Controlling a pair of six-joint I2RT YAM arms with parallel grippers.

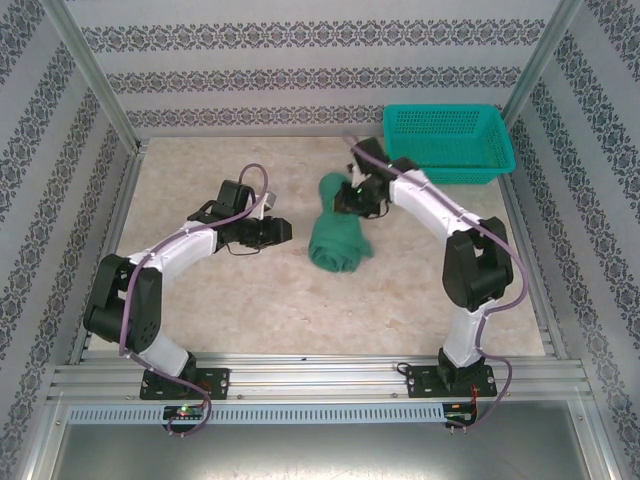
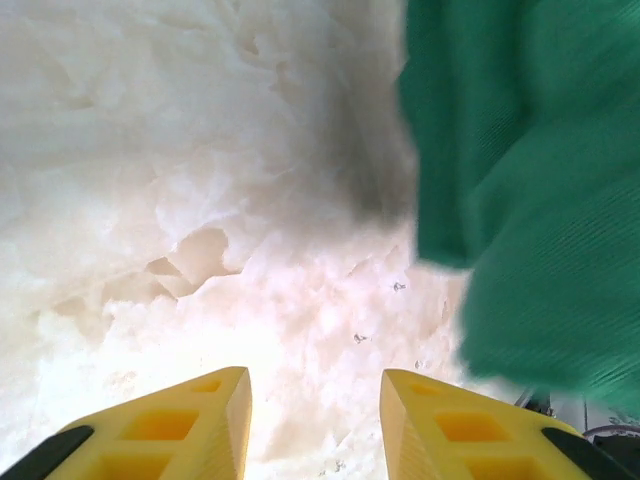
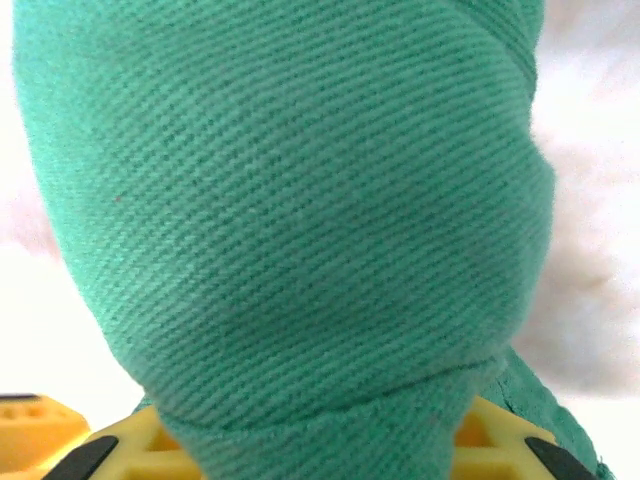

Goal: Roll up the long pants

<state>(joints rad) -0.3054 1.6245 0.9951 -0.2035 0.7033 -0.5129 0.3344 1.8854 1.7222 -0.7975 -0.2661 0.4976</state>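
Right wrist: pants run off top and bottom edges and cover most of the right fingers, tips hidden; left wrist: pants blurred and cropped at right, left fingers cropped at bottom.

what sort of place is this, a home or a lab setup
Most likely a lab test cell, not a home: patterned panels in an aluminium frame box in a marble-look table, with the left arm and right arm bolted to its near rail.

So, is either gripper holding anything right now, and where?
The right gripper pinches the long pants at the roll's far end; the left gripper holds nothing.
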